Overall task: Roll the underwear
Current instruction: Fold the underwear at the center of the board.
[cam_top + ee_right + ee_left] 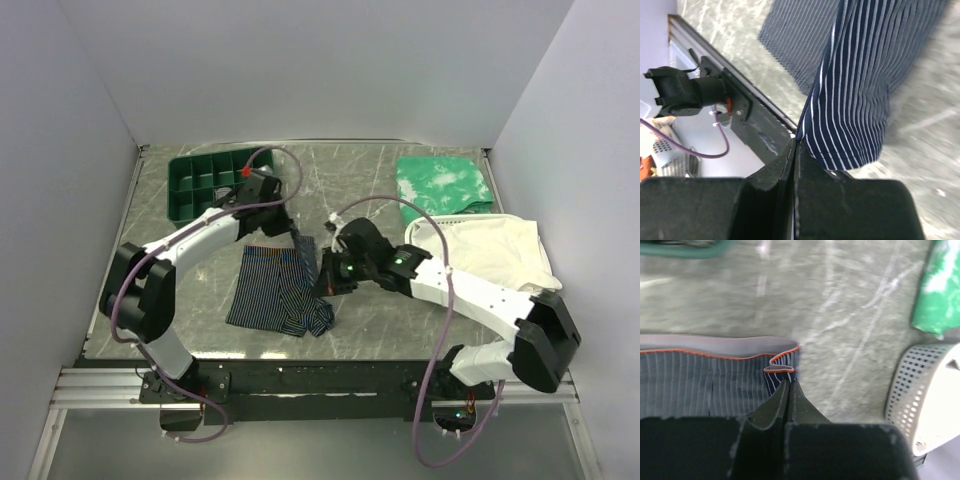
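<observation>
The underwear, navy with light pinstripes, lies in the middle of the table, its right side lifted. My left gripper is shut on its far right corner, by the grey waistband with orange trim; the closed fingertips pinch a fold of striped fabric. My right gripper is shut on the near right edge of the underwear, which hangs from the closed fingertips above the table.
A green compartment tray stands at the back left. A green-and-white mottled cloth lies at the back right. A white perforated basket holding a white cloth stands at the right. The table's front rail is near.
</observation>
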Action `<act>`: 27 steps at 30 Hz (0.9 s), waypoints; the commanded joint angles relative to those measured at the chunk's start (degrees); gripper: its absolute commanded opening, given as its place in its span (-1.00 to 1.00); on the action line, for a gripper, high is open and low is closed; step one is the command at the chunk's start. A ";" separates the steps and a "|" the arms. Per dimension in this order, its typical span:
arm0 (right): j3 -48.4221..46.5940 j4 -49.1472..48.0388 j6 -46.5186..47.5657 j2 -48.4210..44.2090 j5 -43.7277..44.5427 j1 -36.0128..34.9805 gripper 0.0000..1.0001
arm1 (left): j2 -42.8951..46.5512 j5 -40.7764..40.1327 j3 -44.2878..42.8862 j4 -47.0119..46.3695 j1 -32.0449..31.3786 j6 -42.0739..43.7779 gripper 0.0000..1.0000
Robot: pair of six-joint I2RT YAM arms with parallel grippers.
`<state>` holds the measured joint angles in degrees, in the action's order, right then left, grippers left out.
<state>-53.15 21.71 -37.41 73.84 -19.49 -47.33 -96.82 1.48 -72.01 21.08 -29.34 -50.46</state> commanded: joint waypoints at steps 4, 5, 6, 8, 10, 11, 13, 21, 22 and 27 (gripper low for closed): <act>-11.87 -1.41 -3.20 9.64 -0.64 -5.93 -1.00 | 7.69 2.65 7.84 -6.23 5.86 3.78 -0.98; -13.11 -0.98 -3.28 12.09 -0.64 -7.15 -1.00 | 8.48 3.09 8.46 -6.31 6.49 4.05 -0.98; -14.34 -0.80 -3.37 13.33 -0.73 -7.68 -1.00 | 8.83 3.53 9.16 -6.32 7.19 4.49 -0.98; -17.42 -0.62 -3.81 16.92 -1.08 -8.56 -1.00 | 9.62 4.50 11.00 -6.93 9.21 4.84 -0.98; -20.31 -0.53 -3.90 19.31 -1.78 -9.53 -1.00 | 10.24 5.64 12.50 -7.11 11.14 5.80 -0.98; -21.29 -0.01 -3.81 21.50 -1.78 -9.71 -1.00 | 10.42 6.17 12.94 -7.28 11.76 6.16 -0.98; -24.01 0.69 -3.72 23.79 -1.96 -10.24 -1.00 | 10.16 7.13 14.08 -7.81 13.17 7.12 -0.98; -30.96 1.58 -2.85 33.11 -2.75 -10.50 -1.00 | 7.08 9.16 15.84 -10.01 16.16 8.71 -0.98; -31.31 1.49 -2.67 34.08 -3.10 -10.59 -1.00 | 6.99 9.51 16.02 -10.35 16.33 8.71 -0.98; -33.42 1.05 -2.67 36.19 -4.59 -10.85 -1.00 | 7.16 8.64 16.37 -9.66 17.30 9.50 -0.98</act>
<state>-82.76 23.07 -40.62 109.03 -21.89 -57.49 -90.00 9.87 -55.83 13.56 -12.82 -42.81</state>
